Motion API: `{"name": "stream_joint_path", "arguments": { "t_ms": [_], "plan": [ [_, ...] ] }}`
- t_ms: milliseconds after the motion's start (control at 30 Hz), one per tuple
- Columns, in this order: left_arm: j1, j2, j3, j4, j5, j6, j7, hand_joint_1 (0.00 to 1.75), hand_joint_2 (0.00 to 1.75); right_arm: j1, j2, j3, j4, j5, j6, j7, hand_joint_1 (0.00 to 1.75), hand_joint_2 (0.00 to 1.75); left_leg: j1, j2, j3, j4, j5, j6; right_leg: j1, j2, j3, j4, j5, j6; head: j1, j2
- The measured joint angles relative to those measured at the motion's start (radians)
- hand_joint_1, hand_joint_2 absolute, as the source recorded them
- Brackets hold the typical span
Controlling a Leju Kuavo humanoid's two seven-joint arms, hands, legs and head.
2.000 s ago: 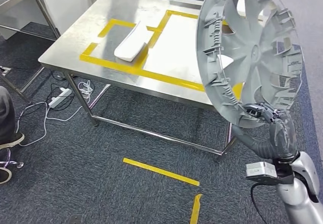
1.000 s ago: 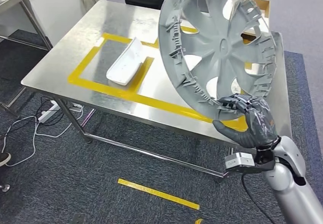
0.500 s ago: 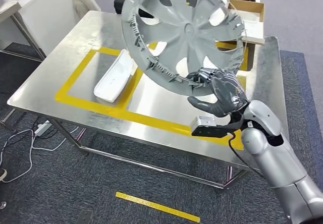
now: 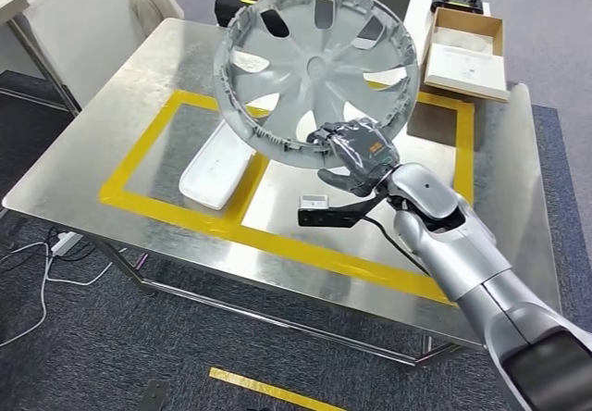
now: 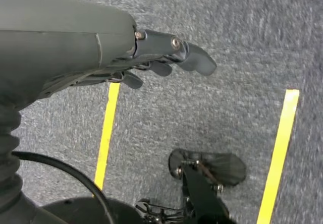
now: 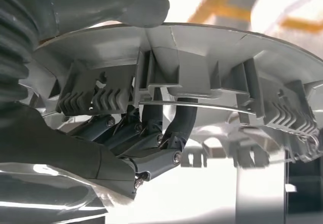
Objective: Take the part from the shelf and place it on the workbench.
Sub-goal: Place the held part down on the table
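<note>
**Wheel cover over the workbench**

The right hand [image 4: 354, 155] gripped the wheel cover [image 4: 317, 67] by its near rim, tilted above the workbench [image 4: 104, 124], right of the white tray [image 4: 216, 166]. Left hand [image 5: 167, 62] hung spread, holding nothing. Next, I'd say: lower, level, release.

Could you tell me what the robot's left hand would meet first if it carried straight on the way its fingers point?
Probably just the grey carpeted floor: the left hand hangs open above it, nothing visible between, though depth is unclear.
</note>
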Motion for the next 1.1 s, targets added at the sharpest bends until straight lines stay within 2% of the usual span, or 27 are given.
{"name": "stream_joint_path", "arguments": {
  "t_ms": [33,67,133,167,200,300,333,600,867,1000,1100],
  "plan": [
    [0.000,0.000,-0.001,0.000,-0.002,-0.001,-0.001,0.00,1.75,-0.001,0.005,0.009,0.033,0.006,-0.001,0.004,1.75,1.75,0.000,-0.002,0.004,0.000,-0.004,0.000,0.000,0.000,-0.023,0.013,0.017,-0.002,0.000,0.000],
    [0.000,0.000,-0.002,0.000,-0.003,-0.001,-0.001,0.00,1.75,-0.002,0.008,0.017,0.063,0.009,0.001,0.009,1.75,1.75,-0.001,-0.004,0.010,0.000,-0.009,0.000,0.001,0.000,-0.027,-0.015,0.056,-0.005,0.000,0.000],
    [0.000,0.000,-0.002,0.000,-0.003,-0.001,-0.001,0.00,1.75,-0.004,0.010,0.029,0.116,0.012,0.005,0.021,1.75,1.75,-0.002,-0.009,0.023,0.000,-0.017,-0.003,0.004,-0.002,0.008,-0.143,0.154,-0.017,0.000,0.000],
    [0.000,-0.001,-0.002,0.001,-0.003,-0.001,-0.001,0.00,1.75,-0.006,0.010,0.034,0.139,0.011,0.006,0.025,1.75,1.75,-0.003,-0.011,0.026,0.000,-0.019,-0.005,0.006,-0.004,0.028,-0.200,0.188,-0.022,0.000,0.000],
    [0.000,-0.001,-0.002,0.001,-0.003,0.000,-0.001,0.00,1.75,-0.008,0.012,0.037,0.158,0.011,0.006,0.027,1.75,1.75,-0.005,-0.012,0.026,0.001,-0.021,-0.007,0.008,-0.005,0.041,-0.238,0.208,-0.022,0.000,0.000],
    [0.004,0.000,-0.002,0.001,-0.004,0.000,-0.001,0.00,1.75,-0.014,0.017,0.044,0.201,0.010,0.006,0.030,1.75,1.75,-0.007,-0.011,0.023,0.001,-0.022,-0.009,0.010,-0.002,0.048,-0.258,0.216,-0.009,0.000,0.000],
    [0.006,0.000,-0.002,0.001,-0.004,0.000,-0.001,0.00,1.75,-0.016,0.018,0.045,0.212,0.009,0.006,0.031,1.75,1.75,-0.006,-0.010,0.025,-0.001,-0.021,-0.010,0.010,0.000,0.048,-0.258,0.215,-0.008,-0.001,0.000],
    [0.005,0.001,-0.002,0.001,-0.003,0.000,-0.004,0.00,1.75,-0.020,0.014,0.042,0.280,-0.024,0.033,0.050,1.75,1.75,-0.005,-0.008,0.032,-0.013,-0.017,-0.017,0.010,0.003,0.048,-0.258,0.213,-0.014,-0.001,0.000],
    [0.008,0.001,-0.001,0.001,-0.003,0.001,-0.022,0.00,1.75,-0.002,-0.045,-0.034,0.342,-0.075,0.027,0.053,1.75,1.75,-0.006,-0.008,0.032,-0.013,-0.017,-0.020,0.009,0.003,0.048,-0.258,0.213,-0.016,0.000,0.000],
    [0.008,0.001,0.002,0.001,-0.005,0.002,-0.023,0.00,1.75,0.010,-0.071,-0.064,0.360,-0.080,0.024,0.051,0.00,0.00,-0.008,-0.007,0.032,-0.013,-0.018,-0.020,0.007,0.005,0.048,-0.258,0.214,-0.017,-0.001,0.000],
    [0.009,0.001,0.004,0.001,-0.011,0.007,-0.033,0.00,1.75,0.015,-0.083,-0.082,0.367,-0.089,0.012,0.041,0.00,0.00,-0.009,-0.007,0.032,-0.013,-0.018,-0.020,0.006,0.005,0.048,-0.258,0.214,-0.016,-0.001,0.000]
  ]
}}
